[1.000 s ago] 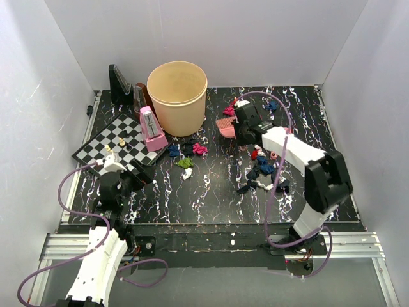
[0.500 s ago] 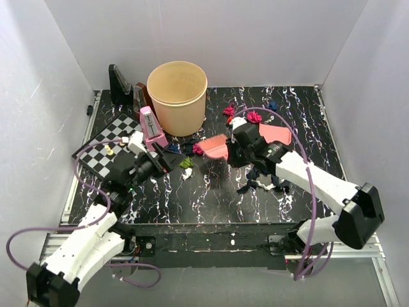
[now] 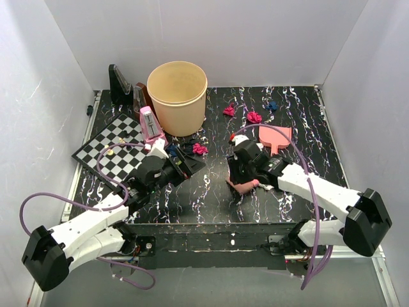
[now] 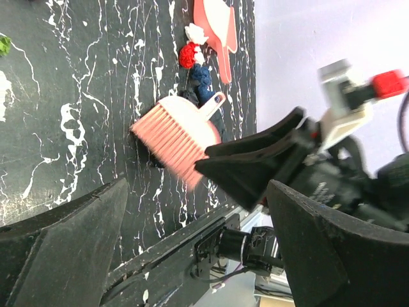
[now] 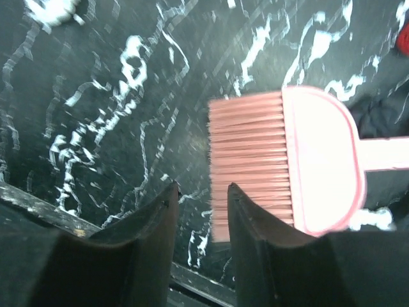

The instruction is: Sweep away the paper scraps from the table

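The pink brush (image 3: 243, 187) is tilted in the air, bristles-left, above the black veined table (image 3: 211, 192), just below my right gripper (image 3: 238, 174). In the right wrist view the brush (image 5: 281, 160) sits past the fingertips, and that gripper (image 5: 201, 192) is open and empty. My left gripper (image 3: 190, 164) is open and empty at the table's middle. Its view shows the brush (image 4: 176, 137) and red (image 4: 187, 55), navy (image 4: 201, 77) and white (image 4: 193, 32) paper scraps. Magenta scraps (image 3: 254, 117) and a navy one (image 3: 273, 105) lie at the back. More scraps (image 3: 200, 148) lie near the bucket.
A pink dustpan (image 3: 275, 137) lies back right of the right gripper. A tall tan bucket (image 3: 177, 96) stands at the back. A chessboard (image 3: 108, 150) with small pieces and a pink metronome (image 3: 151, 128) sit at the left. White walls enclose the table.
My right arm has drawn back toward the near edge and the brush now is in the air above the table there. My left arm has reached further right toward the middle.
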`<action>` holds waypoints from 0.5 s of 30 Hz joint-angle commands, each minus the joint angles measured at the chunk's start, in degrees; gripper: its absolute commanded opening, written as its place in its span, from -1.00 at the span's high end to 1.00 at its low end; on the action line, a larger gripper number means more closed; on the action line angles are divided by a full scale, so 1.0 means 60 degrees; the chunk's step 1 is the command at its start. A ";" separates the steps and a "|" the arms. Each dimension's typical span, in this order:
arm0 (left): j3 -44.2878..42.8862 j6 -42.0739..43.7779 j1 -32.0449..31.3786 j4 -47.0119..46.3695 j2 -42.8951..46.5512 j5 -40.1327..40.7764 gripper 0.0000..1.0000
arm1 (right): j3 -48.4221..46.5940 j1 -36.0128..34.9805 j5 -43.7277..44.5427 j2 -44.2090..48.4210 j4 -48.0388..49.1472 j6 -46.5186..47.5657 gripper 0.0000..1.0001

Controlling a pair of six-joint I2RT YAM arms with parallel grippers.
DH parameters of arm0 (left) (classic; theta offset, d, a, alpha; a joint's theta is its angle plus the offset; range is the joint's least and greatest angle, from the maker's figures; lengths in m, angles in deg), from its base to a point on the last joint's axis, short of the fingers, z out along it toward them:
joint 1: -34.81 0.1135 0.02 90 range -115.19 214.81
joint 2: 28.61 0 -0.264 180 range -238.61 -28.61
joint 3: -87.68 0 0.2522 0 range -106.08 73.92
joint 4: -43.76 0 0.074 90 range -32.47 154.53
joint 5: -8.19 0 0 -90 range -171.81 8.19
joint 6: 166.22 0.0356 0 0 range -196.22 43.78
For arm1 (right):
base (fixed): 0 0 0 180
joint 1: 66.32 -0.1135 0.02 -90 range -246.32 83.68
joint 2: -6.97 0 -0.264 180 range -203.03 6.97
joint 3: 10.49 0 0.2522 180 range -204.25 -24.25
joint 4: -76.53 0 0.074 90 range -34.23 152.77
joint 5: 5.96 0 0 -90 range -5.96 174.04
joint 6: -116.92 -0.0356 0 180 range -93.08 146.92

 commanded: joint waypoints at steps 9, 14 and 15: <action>0.0030 0.0848 -0.0072 0.2190 0.2546 0.1623 -0.82 | 0.0399 -0.0337 0.2183 0.0784 -0.0373 -0.0504 -0.59; 0.0103 0.0995 -0.0087 0.2484 0.2680 0.1565 -0.82 | 0.0149 -0.0031 0.3839 0.0799 -0.1676 -0.1865 -0.64; 0.0103 0.1024 -0.0072 0.2499 0.2651 0.1521 -0.82 | 0.0193 0.0217 0.3724 0.0828 -0.1751 -0.2027 -0.58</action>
